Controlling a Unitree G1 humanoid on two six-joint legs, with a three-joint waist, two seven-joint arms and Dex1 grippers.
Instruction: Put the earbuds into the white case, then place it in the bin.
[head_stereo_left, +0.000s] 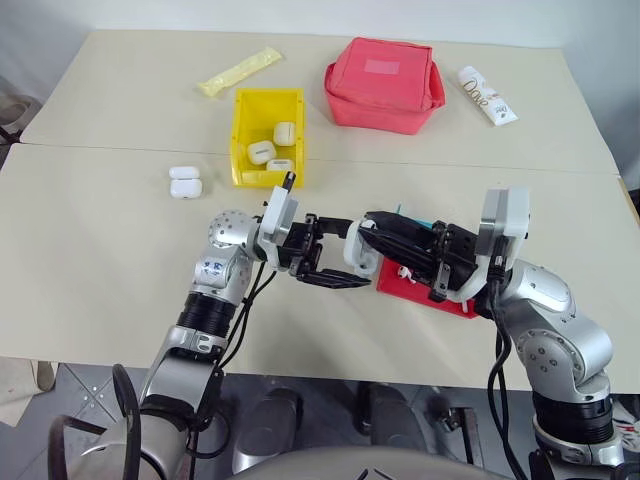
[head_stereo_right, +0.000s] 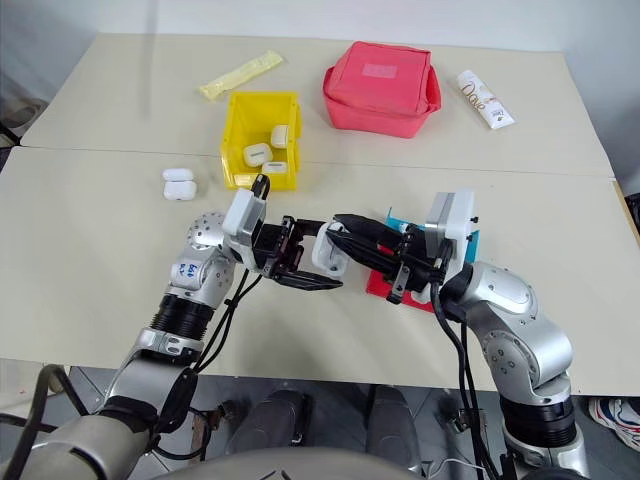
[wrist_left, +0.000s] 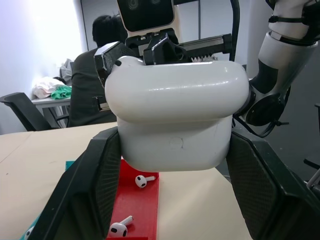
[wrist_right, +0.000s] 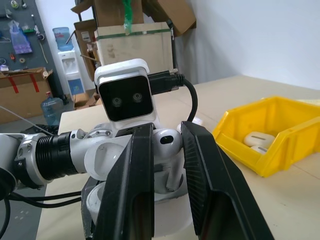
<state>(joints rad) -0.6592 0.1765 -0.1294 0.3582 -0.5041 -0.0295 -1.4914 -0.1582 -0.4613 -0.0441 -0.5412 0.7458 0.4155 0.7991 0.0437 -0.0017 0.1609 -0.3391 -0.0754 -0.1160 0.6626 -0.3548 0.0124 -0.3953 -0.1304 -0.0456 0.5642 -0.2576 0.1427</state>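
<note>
1. The left gripper (head_stereo_left: 322, 262) is closed on the white case (wrist_left: 175, 120), holding it in the air above the desk (head_stereo_left: 100, 260), in front of the robot. In the left wrist view the case sits clamped between the two black fingers (wrist_left: 100, 175) with its lid tipped open at the top.
2. The right gripper (wrist_right: 167, 160) pinches one of the earbuds (wrist_right: 167, 145) between its fingers and points it at the case; in the head views the two grippers meet just left of the red tray (head_stereo_left: 415, 288).
3. Two more earbuds (wrist_left: 144, 180) lie on the red tray just below the held case.
4. The step in hand looks like loading: the pinched earbud is being lined up with the open case.
5. The next move calls for seating the stem straight into its socket, then letting go without knocking the case askew. The small glossy earbud could slip or jam at an angle.
6. The yellow bin (head_stereo_left: 240, 140) stands farther back on the desk, already holding three similar cases (head_stereo_left: 262, 152); another case (head_stereo_left: 185, 184) lies beside it. The held case goes there only once it is filled and shut.
</note>
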